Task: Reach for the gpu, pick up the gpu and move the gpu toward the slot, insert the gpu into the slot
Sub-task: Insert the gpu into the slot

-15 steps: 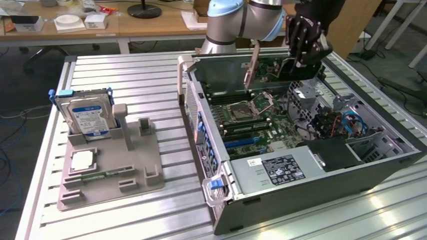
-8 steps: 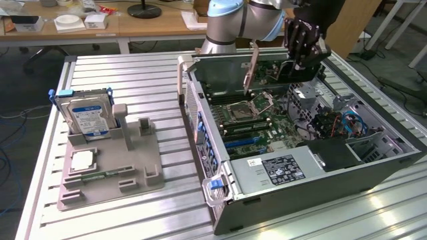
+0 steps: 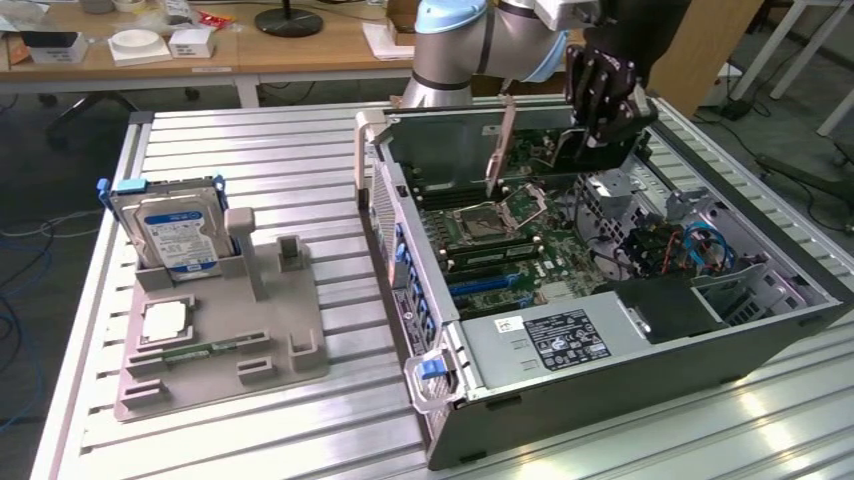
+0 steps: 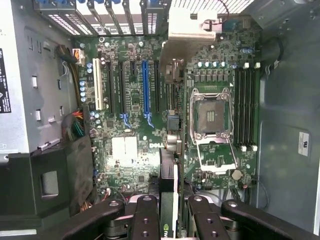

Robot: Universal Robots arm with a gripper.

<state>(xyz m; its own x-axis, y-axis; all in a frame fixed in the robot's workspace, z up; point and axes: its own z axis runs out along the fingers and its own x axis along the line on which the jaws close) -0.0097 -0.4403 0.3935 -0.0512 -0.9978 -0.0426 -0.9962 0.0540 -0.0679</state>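
The open computer case (image 3: 747,330) lies on the metal table with its green motherboard (image 4: 130,150) facing up. My gripper (image 3: 601,125) hangs over the far part of the case, shut on the gpu (image 3: 587,150). The card's narrow metal bracket (image 3: 502,140) hangs down at its end. In the wrist view the gpu (image 4: 168,175) is a dark blade seen edge-on between my fingers (image 4: 145,215), inside my gripper (image 4: 170,205). It hovers above the board. The long blue slot (image 4: 145,90) lies parallel to the card, offset to one side, away from the processor socket. The slot (image 3: 487,285) has nothing in it.
The square silver processor socket (image 4: 210,115) and black memory slots (image 4: 245,110) lie on the card's other side. A power supply (image 3: 561,335) fills the case's near end. At the exterior view's left, a grey fixture (image 3: 220,340) holds a blue-labelled hard drive (image 3: 174,235).
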